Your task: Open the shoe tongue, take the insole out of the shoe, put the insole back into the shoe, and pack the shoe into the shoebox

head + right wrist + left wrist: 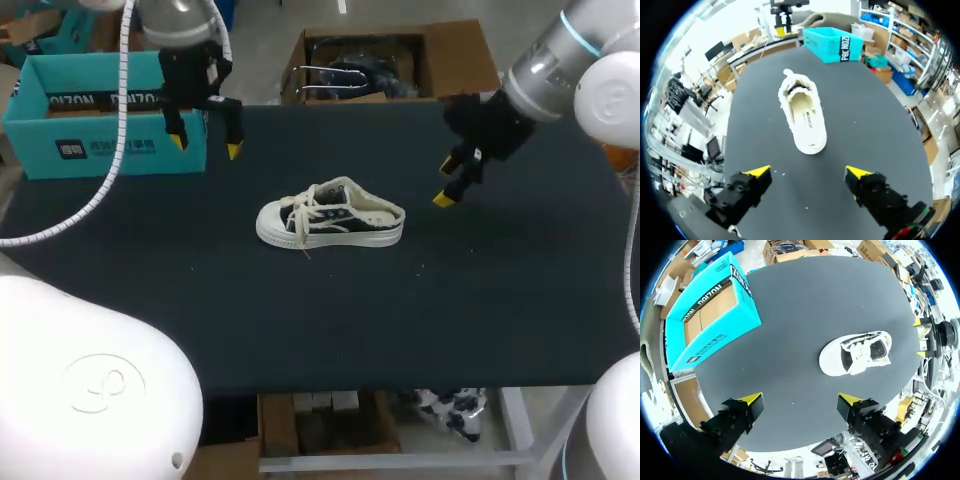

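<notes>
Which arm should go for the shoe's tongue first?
Probably right: the right claw hangs open near the heel of the shoe. The left claw is farther off, by the blue box.

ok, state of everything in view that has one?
shoe: upright on its sole on the table, laced, not held.
insole: inside the shoe, lying flat.
shoebox: top open, nothing inside, at the table's corner.
left gripper: open, empty, by the shoebox.
right gripper: open, empty, near the shoe's heel, not touching.
</notes>
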`<state>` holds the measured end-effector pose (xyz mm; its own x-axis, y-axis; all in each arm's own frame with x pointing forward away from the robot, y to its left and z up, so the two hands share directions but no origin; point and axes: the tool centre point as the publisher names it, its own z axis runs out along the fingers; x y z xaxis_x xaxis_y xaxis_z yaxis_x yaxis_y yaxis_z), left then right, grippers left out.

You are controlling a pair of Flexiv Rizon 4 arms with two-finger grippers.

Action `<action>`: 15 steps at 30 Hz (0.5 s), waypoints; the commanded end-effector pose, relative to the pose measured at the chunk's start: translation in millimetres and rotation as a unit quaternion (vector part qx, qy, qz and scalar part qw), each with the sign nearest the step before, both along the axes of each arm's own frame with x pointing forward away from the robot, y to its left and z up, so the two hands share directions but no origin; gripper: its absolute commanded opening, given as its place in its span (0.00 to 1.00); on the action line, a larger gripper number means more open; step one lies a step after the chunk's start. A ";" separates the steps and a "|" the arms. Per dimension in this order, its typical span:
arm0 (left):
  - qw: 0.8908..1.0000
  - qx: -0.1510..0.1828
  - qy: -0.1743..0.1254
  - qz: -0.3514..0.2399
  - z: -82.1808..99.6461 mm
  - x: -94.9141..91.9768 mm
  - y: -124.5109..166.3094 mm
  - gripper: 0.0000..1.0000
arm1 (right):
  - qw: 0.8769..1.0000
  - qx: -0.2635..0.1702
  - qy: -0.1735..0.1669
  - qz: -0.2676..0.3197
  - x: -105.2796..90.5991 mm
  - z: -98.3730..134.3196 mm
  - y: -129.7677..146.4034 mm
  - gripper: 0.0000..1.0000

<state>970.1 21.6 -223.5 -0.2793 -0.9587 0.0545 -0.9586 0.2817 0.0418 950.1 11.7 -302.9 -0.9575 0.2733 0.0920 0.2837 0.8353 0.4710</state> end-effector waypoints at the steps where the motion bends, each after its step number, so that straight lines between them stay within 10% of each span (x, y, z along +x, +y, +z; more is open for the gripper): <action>1: 1.000 0.015 0.003 0.027 -6.7 4.8 -23.8 1.00 | 1.000 0.009 -0.007 -0.011 -7.9 -16.3 18.0 1.00; 15: 0.999 -0.009 0.001 0.036 -15.9 -13.6 -81.5 1.00 | 0.997 0.054 -0.047 0.012 -22.1 -45.7 57.0 1.00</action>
<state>958.5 -53.4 -235.6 -0.2086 -0.9747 0.0799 -0.9763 0.2124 0.0422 931.7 69.8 -337.8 -0.9712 0.2324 0.0520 0.2210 0.7982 0.5604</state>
